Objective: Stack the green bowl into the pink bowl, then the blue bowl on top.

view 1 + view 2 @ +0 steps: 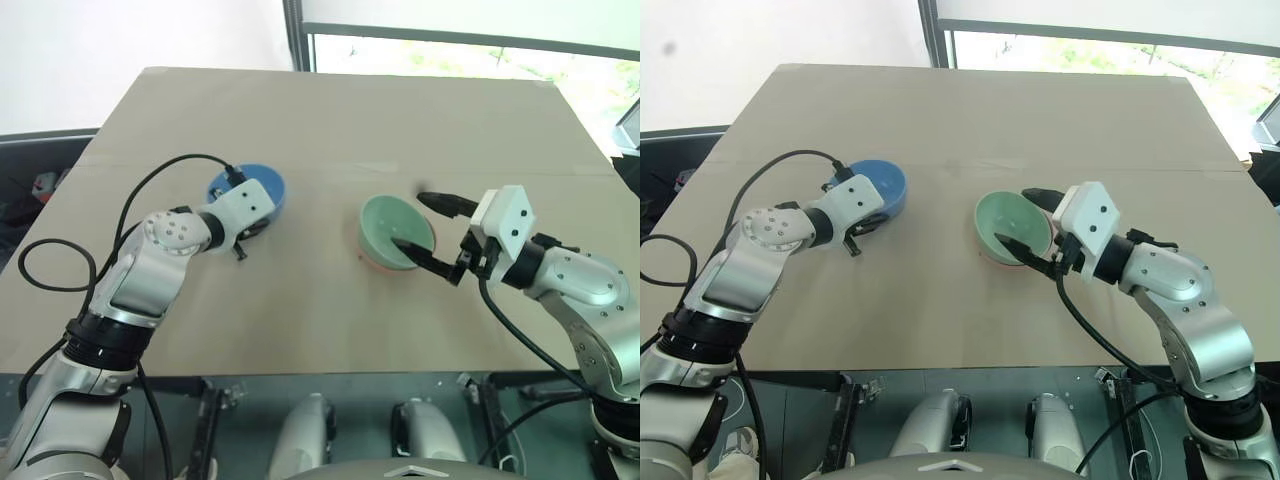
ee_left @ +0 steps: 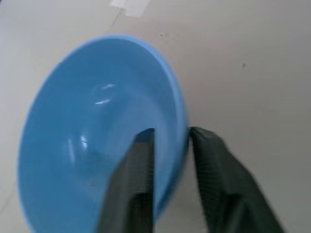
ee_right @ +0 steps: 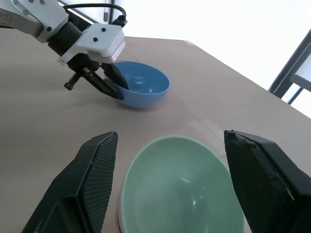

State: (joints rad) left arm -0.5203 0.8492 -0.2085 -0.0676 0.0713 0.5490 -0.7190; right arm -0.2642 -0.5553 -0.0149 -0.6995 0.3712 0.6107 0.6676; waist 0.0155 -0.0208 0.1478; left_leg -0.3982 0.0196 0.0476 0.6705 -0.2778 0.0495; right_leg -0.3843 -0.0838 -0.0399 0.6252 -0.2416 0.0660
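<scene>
Green bowl [image 1: 397, 229] is sitting nested in pink bowl [image 1: 983, 253] at table centre, right gripper [image 1: 434, 234] gaping apart around it at 3 o'clock, left gripper [image 2: 170, 145] clamping the blue bowl [image 1: 247, 188] rim at 6 o'clock, likely needing lifting across next

- Blue bowl [image 1: 252, 187] left of centre, left gripper [image 1: 250, 228] at its near rim.
- Green bowl [image 1: 392, 226] sits in pink bowl [image 1: 374, 263], right of centre.
- Right gripper [image 1: 428, 232] spread across the green bowl's right edge.

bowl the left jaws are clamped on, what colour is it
Sky blue, plain; the blue bowl shows best in the left wrist view.
</scene>
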